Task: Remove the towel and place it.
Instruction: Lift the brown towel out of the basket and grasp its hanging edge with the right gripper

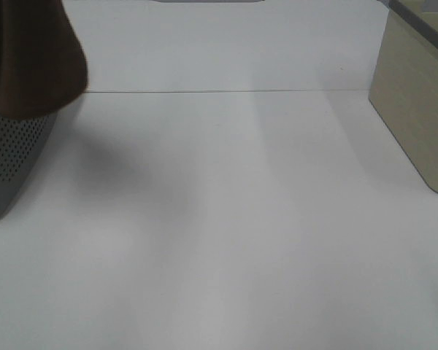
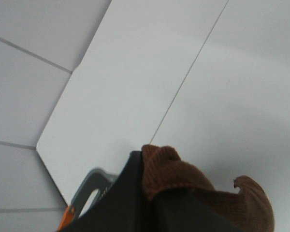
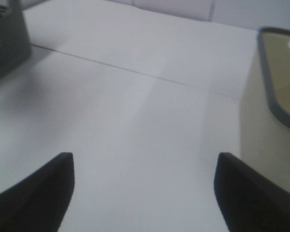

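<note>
left pincer (image 2: 144, 191) clenched on the towel (image 2: 183, 179), which bunches out of its grip; right pincer (image 3: 145, 163) spread wide.

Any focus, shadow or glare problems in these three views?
Exterior high: only the towel soft; the dark reddish-brown terry towel casts a diffuse shadow on the white table by the grey perforated basket. Left wrist: towel weave fairly crisp. Right wrist: the right gripper close-up and blurred. No glare anywhere.

White tabletop (image 1: 226, 219) with a thin seam (image 1: 226, 91), pale tiled floor (image 2: 19, 96) beyond its rounded corner, soft diffuse light
</note>
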Controlling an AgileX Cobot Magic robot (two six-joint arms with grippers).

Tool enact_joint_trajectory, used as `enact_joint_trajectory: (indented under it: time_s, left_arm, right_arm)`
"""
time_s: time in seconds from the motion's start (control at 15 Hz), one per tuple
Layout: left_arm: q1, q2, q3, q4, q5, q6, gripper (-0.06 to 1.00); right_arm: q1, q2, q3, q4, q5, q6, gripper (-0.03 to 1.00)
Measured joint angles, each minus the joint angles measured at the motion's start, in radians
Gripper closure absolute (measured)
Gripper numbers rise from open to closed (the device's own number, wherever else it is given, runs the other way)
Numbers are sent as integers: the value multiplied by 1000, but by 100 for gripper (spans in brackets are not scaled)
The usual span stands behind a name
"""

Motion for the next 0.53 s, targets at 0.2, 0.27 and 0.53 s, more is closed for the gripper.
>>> enact_joint_trajectory:
  time_s: [0.2,0.27,0.53]
  left_arm:
    - [-126,0,0,0,-91,0,94]
    - [-167,1,0,0,-119,0,94]
    - [-175,9,0,-11,-165,0,94]
  right_arm:
    - [6,264,-2,405,-55,-517,21]
    - [6,436,-2,682,-13,-880,22]
    - [74,710,-2,1076,67,-1339,19]
